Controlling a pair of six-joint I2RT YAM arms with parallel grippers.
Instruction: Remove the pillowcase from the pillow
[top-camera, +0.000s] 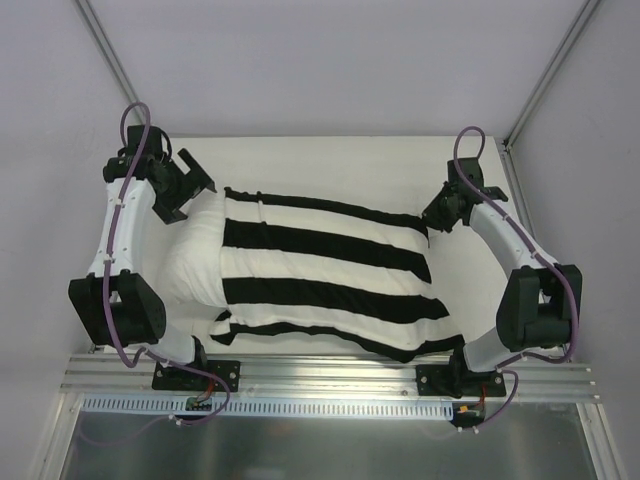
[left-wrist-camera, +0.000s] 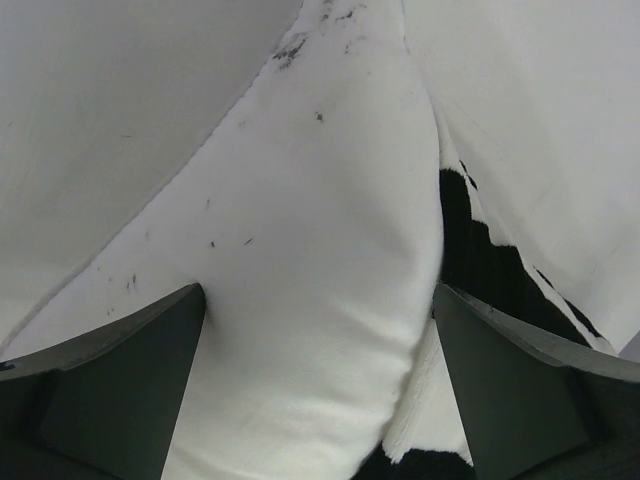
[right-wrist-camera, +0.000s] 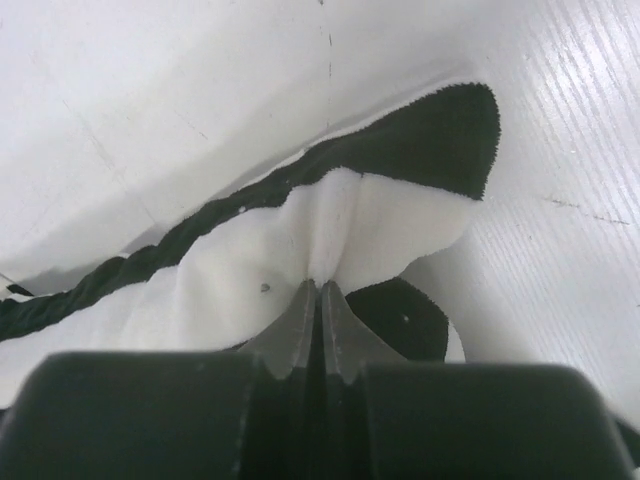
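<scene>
The black-and-white striped pillowcase (top-camera: 325, 275) lies across the middle of the table. The plain white pillow (top-camera: 190, 258) sticks out of its left end. My left gripper (top-camera: 190, 197) is open over the pillow's far left corner. In the left wrist view the pillow (left-wrist-camera: 320, 260) bulges between the spread fingers (left-wrist-camera: 120, 380) of the left gripper (left-wrist-camera: 318, 292), with the pillowcase edge (left-wrist-camera: 480, 260) at the right. My right gripper (top-camera: 433, 215) sits at the pillowcase's far right corner. In the right wrist view the right gripper (right-wrist-camera: 320, 286) is shut on a white fold of the pillowcase (right-wrist-camera: 410, 160).
The white table (top-camera: 340, 165) ends at grey walls behind and at both sides. Slanted metal frame posts (top-camera: 548, 80) stand at the back corners. An aluminium rail (top-camera: 330, 382) carrying both arm bases runs along the near edge.
</scene>
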